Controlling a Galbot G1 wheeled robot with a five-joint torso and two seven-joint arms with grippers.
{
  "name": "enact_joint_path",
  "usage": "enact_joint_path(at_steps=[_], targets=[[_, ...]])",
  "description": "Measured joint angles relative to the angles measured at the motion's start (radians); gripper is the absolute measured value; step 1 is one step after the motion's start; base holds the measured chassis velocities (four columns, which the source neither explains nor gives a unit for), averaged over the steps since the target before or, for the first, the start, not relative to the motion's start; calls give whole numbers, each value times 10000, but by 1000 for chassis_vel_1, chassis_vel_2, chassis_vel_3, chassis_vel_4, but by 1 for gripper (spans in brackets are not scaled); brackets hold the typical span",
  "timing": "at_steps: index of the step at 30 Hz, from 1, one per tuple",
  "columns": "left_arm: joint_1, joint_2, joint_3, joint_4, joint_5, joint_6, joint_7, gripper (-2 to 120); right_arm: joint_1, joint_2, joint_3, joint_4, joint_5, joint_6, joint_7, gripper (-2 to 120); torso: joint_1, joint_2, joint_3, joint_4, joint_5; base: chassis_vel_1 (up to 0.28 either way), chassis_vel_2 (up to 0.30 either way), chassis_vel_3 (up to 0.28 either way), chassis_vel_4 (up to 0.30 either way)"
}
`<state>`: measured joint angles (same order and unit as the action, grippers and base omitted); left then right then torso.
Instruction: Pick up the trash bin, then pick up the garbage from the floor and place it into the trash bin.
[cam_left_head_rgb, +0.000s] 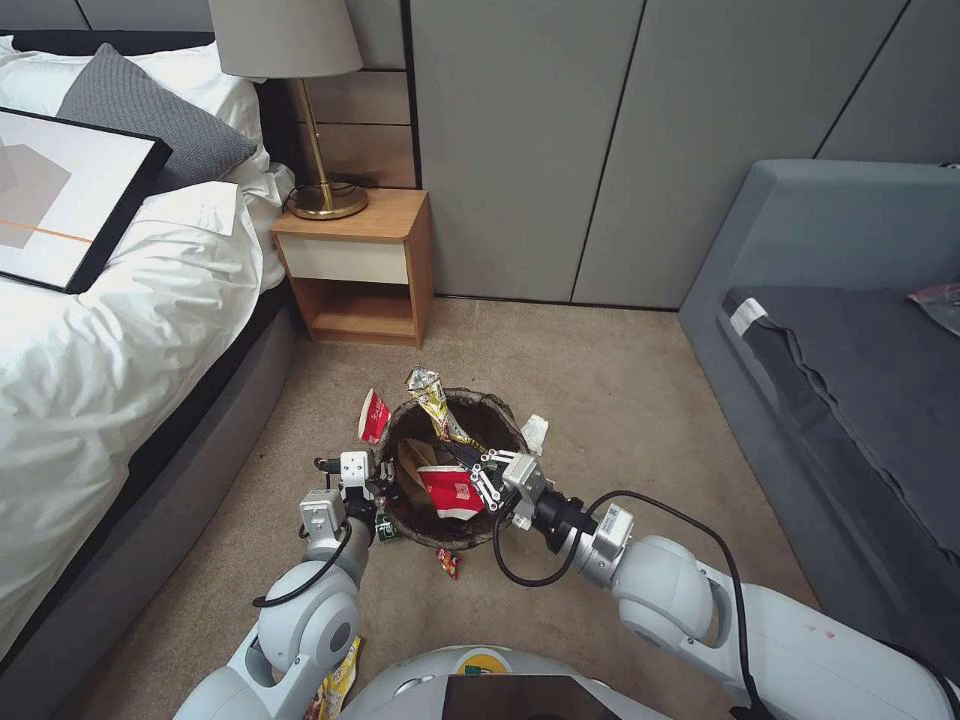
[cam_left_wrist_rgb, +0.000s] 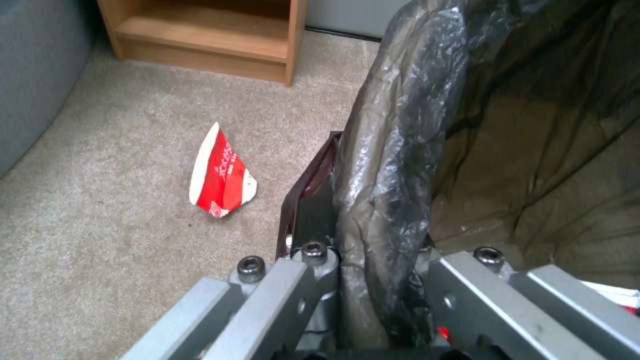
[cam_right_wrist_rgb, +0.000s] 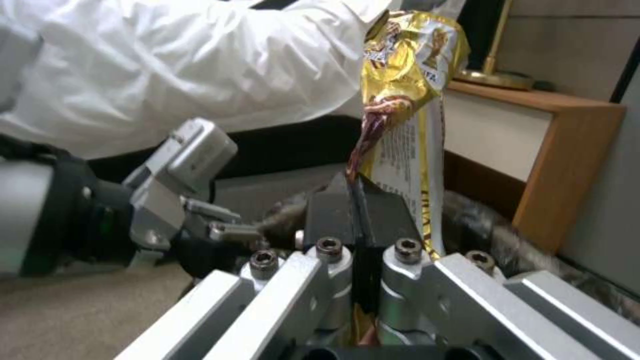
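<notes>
The trash bin (cam_left_head_rgb: 497, 412), rim wrapped in a dark liner, is in front of me above the carpet. My left gripper (cam_left_head_rgb: 378, 492) is shut on its near-left rim; the left wrist view shows one finger (cam_left_wrist_rgb: 310, 200) pressed against the liner (cam_left_wrist_rgb: 393, 150). My right gripper (cam_left_head_rgb: 472, 466) is over the bin's opening, shut on a gold snack wrapper (cam_left_head_rgb: 432, 398) that stands up above the rim (cam_right_wrist_rgb: 407, 75). A red-and-white paper cup (cam_left_head_rgb: 452, 492) lies inside the bin. Garbage on the floor: another red-and-white cup (cam_left_head_rgb: 373, 415) (cam_left_wrist_rgb: 222, 175), a white tissue (cam_left_head_rgb: 535, 432), a tiny red wrapper (cam_left_head_rgb: 448, 563).
A bed (cam_left_head_rgb: 120, 330) runs along the left, a wooden nightstand (cam_left_head_rgb: 365, 270) with a lamp (cam_left_head_rgb: 322, 150) stands behind the bin, and a grey sofa (cam_left_head_rgb: 850, 380) lies to the right. A yellow snack bag (cam_left_head_rgb: 340, 685) lies by my base. Open carpet surrounds the bin.
</notes>
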<state>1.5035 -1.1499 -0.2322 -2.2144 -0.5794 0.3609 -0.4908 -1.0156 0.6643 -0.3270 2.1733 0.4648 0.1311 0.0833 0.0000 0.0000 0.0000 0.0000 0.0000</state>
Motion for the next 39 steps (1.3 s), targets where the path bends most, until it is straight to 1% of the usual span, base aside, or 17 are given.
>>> enact_joint_path(at_steps=[5,7,9,11,14,16,18,20,22,23,25,27,28,30,31,33,39], targets=[[20,1,-41,-54,-18,2,-4,4,72,86,-115,-131,-60,-96,108,2,0,0,0,0,0,0,0,0,0],[39,2,-69,-77,-28,2,-6,4,96,136,-157,-156,-86,-123,185,7,0,-1,0,-1,-1,0,0,0,0],[39,2,-71,-78,-28,3,-6,4,98,141,-163,-160,-88,-126,191,7,0,-1,0,0,0,0,0,0,0],[44,3,-78,-84,-29,2,-7,4,101,151,-170,-167,-90,-134,203,21,0,-1,0,0,0,0,0,0,0],[47,3,-82,-87,-29,2,-7,4,104,159,-174,-171,-92,-140,211,25,0,-1,0,0,0,0,0,0,0],[56,1,-89,-90,-32,3,-8,4,117,198,-191,-202,-99,-157,247,40,0,0,0,0,0,0,0,0,0],[57,1,-89,-90,-33,3,-8,4,119,202,-194,-205,-99,-159,250,40,0,0,0,0,0,0,0,0,0],[57,-7,-93,-91,-47,2,-7,4,132,232,-209,-237,-104,-176,277,53,0,-1,0,0,0,0,0,0,0],[55,-10,-94,-91,-51,2,-7,4,132,233,-210,-237,-104,-179,278,53,0,-1,0,0,0,0,0,0,0],[52,-13,-94,-91,-61,2,-6,4,133,238,-215,-238,-104,-192,287,65,0,-1,0,0,0,0,0,0,0],[51,-15,-94,-91,-68,2,-7,4,133,238,-217,-237,-104,-196,296,66,0,-1,0,0,-1,0,0,0,0],[41,-26,-94,-90,-90,1,-7,4,133,232,-219,-199,-102,-214,319,79,0,0,0,0,0,0,0,0,0],[41,-26,-94,-90,-90,1,-7,4,133,232,-219,-199,-102,-214,319,79,0,0,0,0,0,0,0,0,0],[21,-33,-95,-67,-105,1,-6,4,129,211,-207,-128,-93,-224,336,92,0,-1,0,0,0,0,0,0,0],[21,-33,-95,-67,-105,1,-6,4,129,211,-207,-128,-93,-224,336,92,0,-1,0,0,0,0,0,0,0],[-17,-58,-85,-4,-131,-1,-7,4,94,165,3,79,-29,-228,371,99,0,-1,0,-1,0,0,0,0,0],[0,-131,2,39,-138,-2,-7,4,37,89,1159,891,519,-223,441,100,0,-1,0,-1,-1,0,0,0,0]])
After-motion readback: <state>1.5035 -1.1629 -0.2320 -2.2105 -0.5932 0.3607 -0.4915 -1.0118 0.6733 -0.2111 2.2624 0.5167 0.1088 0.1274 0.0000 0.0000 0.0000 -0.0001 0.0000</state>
